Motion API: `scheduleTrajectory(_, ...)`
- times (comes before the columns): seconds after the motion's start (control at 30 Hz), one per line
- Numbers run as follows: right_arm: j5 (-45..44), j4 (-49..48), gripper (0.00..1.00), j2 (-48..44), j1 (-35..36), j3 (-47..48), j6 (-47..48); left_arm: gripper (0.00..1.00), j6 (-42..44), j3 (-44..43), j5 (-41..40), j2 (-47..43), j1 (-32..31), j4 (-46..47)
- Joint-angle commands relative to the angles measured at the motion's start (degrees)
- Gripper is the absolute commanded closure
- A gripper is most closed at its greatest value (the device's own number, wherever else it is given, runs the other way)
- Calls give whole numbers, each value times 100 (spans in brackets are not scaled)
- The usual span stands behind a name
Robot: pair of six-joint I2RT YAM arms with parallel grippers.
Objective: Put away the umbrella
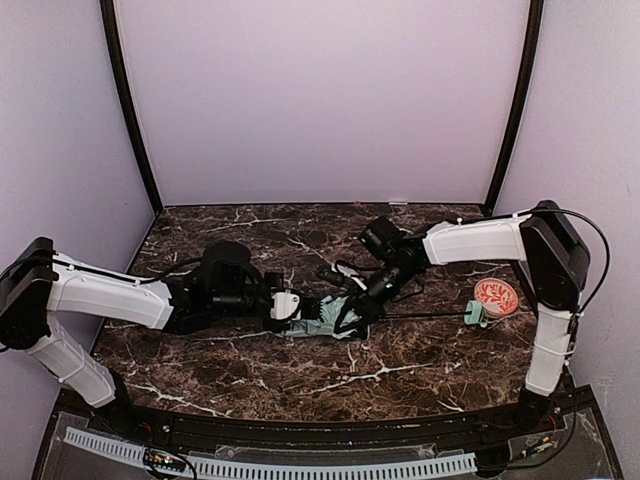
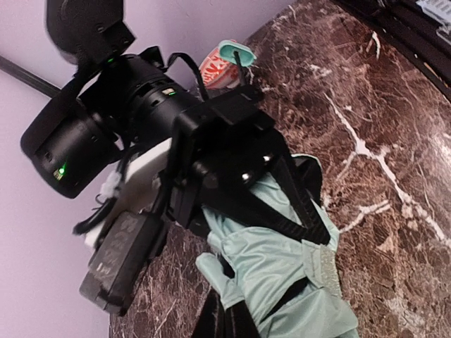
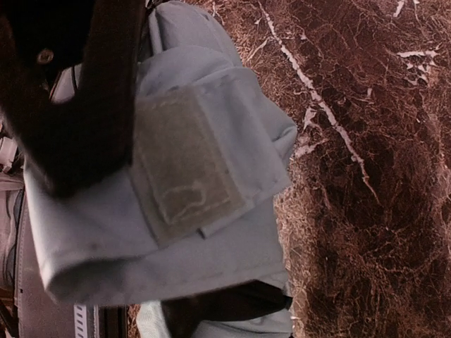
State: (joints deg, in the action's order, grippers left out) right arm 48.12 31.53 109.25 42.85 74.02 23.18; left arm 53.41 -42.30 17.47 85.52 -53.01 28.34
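Progress: umbrella (image 1: 322, 322) collapsed and bunched, yet shaft (image 1: 420, 316) looks extended and closure strap (image 3: 184, 165) seems unfastened; roughly midway, I judge.
Place: held above the counter (image 1: 400, 380), mid-frame, handle (image 1: 476, 316) toward the right.
Left side: left hand (image 1: 283, 306) closed at the fabric's left end; a pinch cannot be told.
Right side: right hand (image 1: 362, 300) narrowly parted, apparently gripping bunched fabric.
Count: one umbrella, one disc (image 1: 495, 296), two hands.

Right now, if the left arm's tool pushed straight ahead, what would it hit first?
Probably the umbrella: its mint fabric lies directly ahead of the left tool, perhaps touching it; depth is unclear.
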Motion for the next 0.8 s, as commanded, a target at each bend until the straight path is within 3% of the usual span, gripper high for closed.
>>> scheduleTrajectory(0.0, -593, -207, 100, 529, -271, 411, -798, 100, 451, -271, 619, -80, -661, -9)
scheduleTrajectory(0.13, -589, -467, 100, 874, -406, 596, -1300, 100, 489, -273, 978, 303, -811, -193)
scheduleTrajectory(0.23, -564, -429, 100, 924, -417, 591, -1321, 100, 599, -209, 488, 638, -821, -397)
scheduleTrajectory(0.47, -623, -796, 100, 1167, -551, 403, -1745, 100, 542, 343, 677, 1096, -858, 49)
scheduleTrajectory(0.77, -782, -1393, 69, 906, -558, -102, -1880, 100, 1003, 285, 266, 1860, -1068, -339)
